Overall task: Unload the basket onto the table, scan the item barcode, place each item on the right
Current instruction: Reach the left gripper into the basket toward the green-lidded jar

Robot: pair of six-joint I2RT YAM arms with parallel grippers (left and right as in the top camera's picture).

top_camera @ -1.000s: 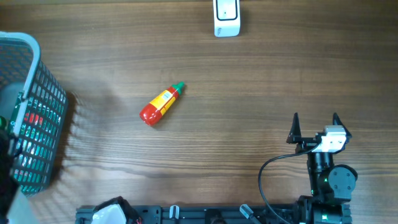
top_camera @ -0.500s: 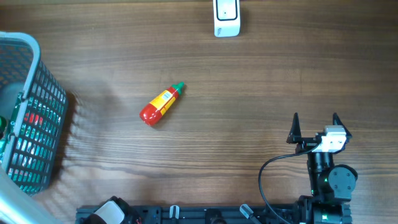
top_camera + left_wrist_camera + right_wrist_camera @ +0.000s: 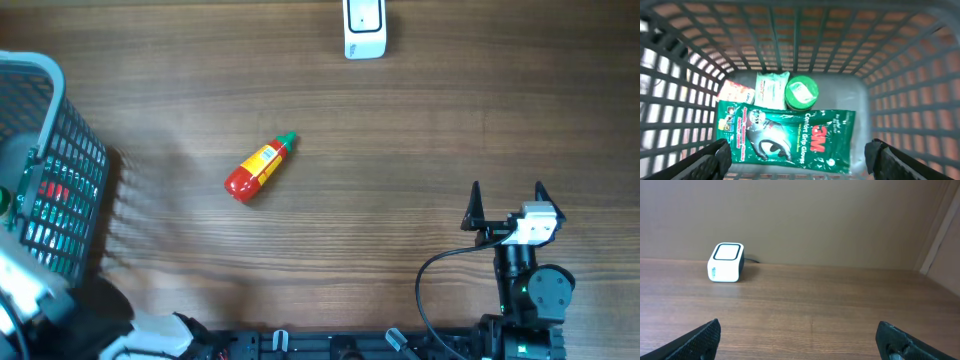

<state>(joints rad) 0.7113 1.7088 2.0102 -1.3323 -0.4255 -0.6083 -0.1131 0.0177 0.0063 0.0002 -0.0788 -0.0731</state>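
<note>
While my left pincer point(image 3: 799, 149) hangs spread wide and empty over the basket point(image 3: 900, 75), I think it best to descend straight onto the green glove packet point(image 3: 790, 135) — it lies flat on the bottom — and pinch one edge, so that the barcode stays free for the scanner point(image 3: 364, 28); my right pincer point(image 3: 797, 330) is open also.

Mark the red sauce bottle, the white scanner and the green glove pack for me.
red sauce bottle point(image 3: 260, 166): overhead view, on its yellow label.
white scanner point(image 3: 364, 42): overhead view, on its white casing.
green glove pack point(image 3: 790, 136): left wrist view, on its printed face.
</note>
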